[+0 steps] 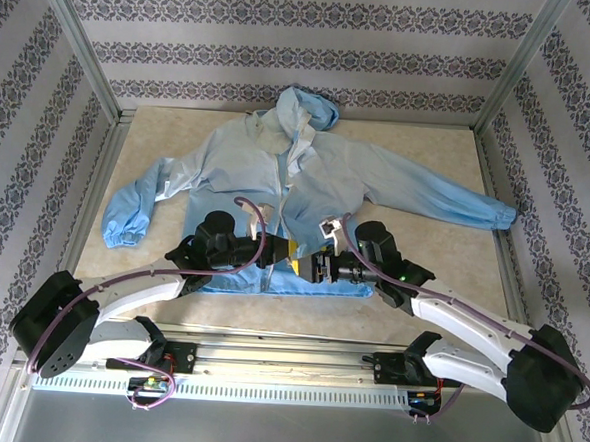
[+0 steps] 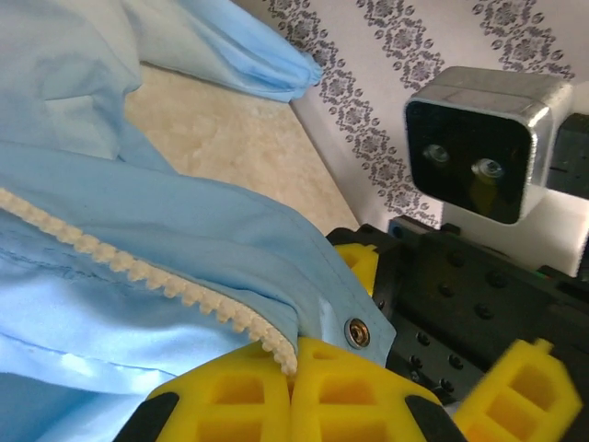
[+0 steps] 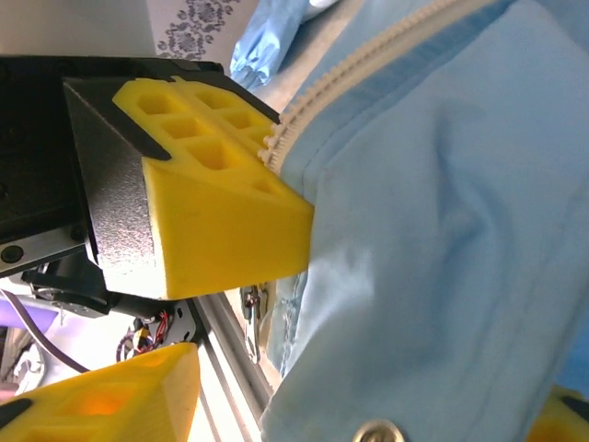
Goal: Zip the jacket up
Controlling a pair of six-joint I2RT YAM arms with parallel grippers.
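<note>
A light-blue hooded jacket point(image 1: 228, 167) lies flat on the table point(image 1: 443, 260). Its hood point(image 1: 304, 109) points toward the far edge and its hem toward the near edge. The sleeves point(image 1: 427, 194) spread toward the left and right edges.

From above, the left gripper point(image 1: 285, 248) and right gripper point(image 1: 309, 265) meet just beside each other over the middle of the hem. They cover the bottom of the zipper point(image 1: 287, 170); higher up, the front lies parted. Their jaws are too small to judge from that height.

The left wrist camera shows what the overhead view hides. Its two yellow fingers point(image 2: 230, 401) are pressed together, and the row of whitish zipper teeth point(image 2: 138, 272) runs down and vanishes between them. The left jaws are therefore clamped on the jacket's zipper edge at the hem. A metal snap point(image 2: 356, 332) sits on the fabric corner just beside the grip. Beyond it is the right gripper's black body and silver camera box point(image 2: 479, 152), cut off by the frame.

The right wrist camera shows its own fingers point(image 3: 101, 401) at the bottom corners, mostly cut off. They stand apart with blue fabric between them, so the jaws are partly open. Whether either finger touches the cloth cannot be told.
</note>
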